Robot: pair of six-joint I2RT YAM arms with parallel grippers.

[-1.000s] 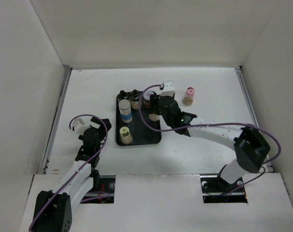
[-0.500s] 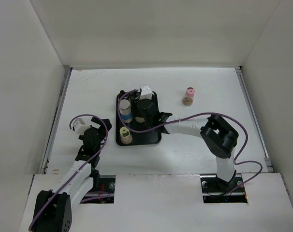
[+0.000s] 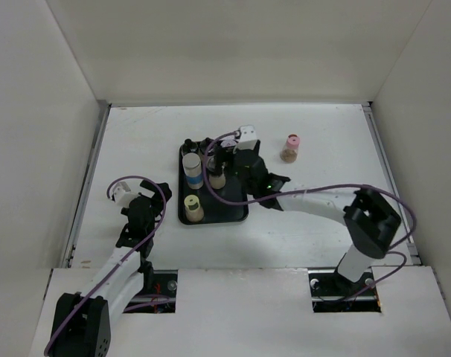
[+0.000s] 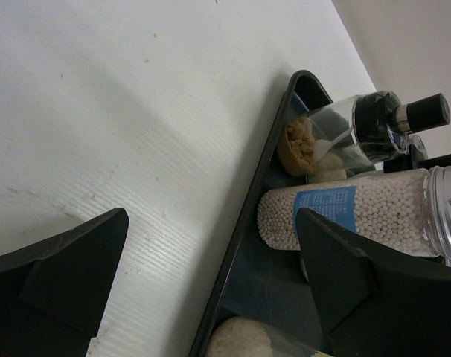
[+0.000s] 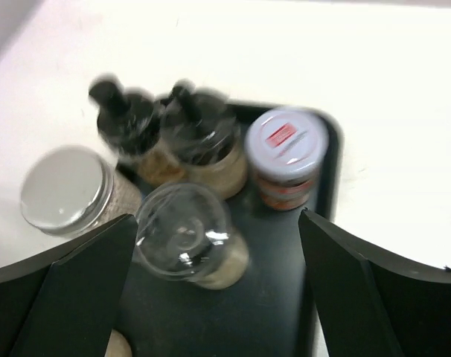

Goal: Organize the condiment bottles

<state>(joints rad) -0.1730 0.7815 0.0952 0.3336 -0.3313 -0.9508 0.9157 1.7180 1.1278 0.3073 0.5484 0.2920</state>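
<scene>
Right claw [image 5: 218, 219] spread wide, empty, above bottles [image 5: 184, 238] in tray [image 5: 274, 297]. Left claw [image 4: 210, 216] spread beside tray edge. Pink-capped bottle [image 3: 289, 148] alone on table [image 3: 330, 126].

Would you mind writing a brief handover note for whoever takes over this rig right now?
Left gripper: open, empty, low beside the left edge of the tray.
Right gripper: open, empty, above the tray.
Done: six stand on the tray: blue-label jar, cream-capped bottle, clear-capped bottle, white-lidded jar, two black-capped bottles.
Left: the pink-capped bottle stands alone on the table, right of the tray; it probably goes there next.
</scene>
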